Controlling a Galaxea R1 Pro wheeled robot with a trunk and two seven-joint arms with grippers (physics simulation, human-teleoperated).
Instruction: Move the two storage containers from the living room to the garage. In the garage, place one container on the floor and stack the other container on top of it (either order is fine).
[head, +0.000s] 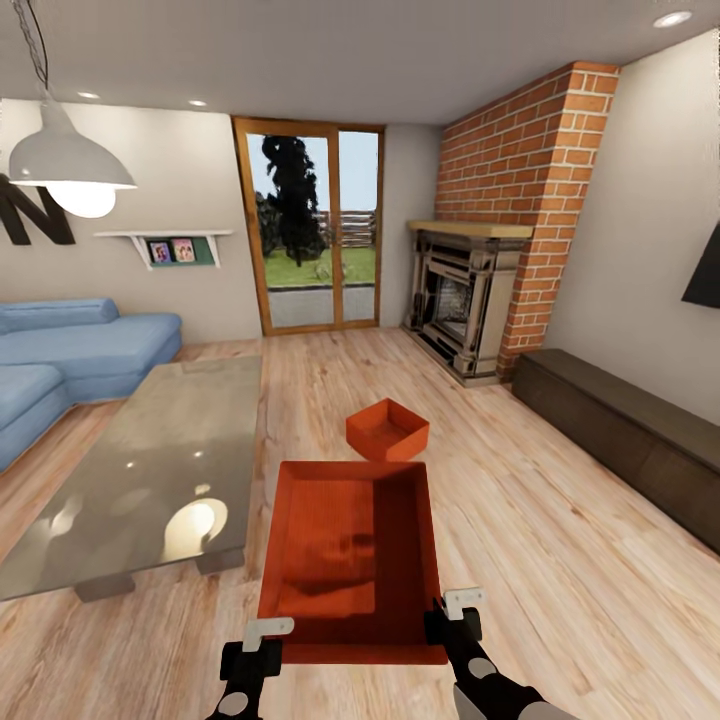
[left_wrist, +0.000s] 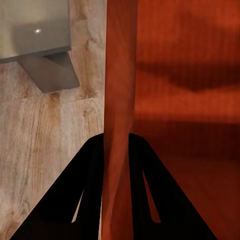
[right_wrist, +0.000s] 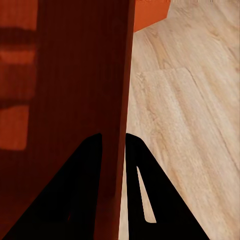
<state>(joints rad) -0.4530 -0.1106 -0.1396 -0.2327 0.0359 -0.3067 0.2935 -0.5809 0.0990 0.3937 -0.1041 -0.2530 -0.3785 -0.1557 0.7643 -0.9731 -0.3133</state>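
One orange-red storage container is held right in front of me, looking much larger than its twin. My left gripper is shut on its left wall near the front corner, and my right gripper is shut on its right wall. In the left wrist view the black fingers of the left gripper pinch that wall. In the right wrist view the right gripper clamps the other wall. The second storage container rests on the light wood living-room floor just beyond, turned diagonally.
A glass coffee table stands close on the left, its leg beside the held bin. A blue sofa sits further left. A brick fireplace and a low dark cabinet line the right wall. Glass doors stand straight ahead.
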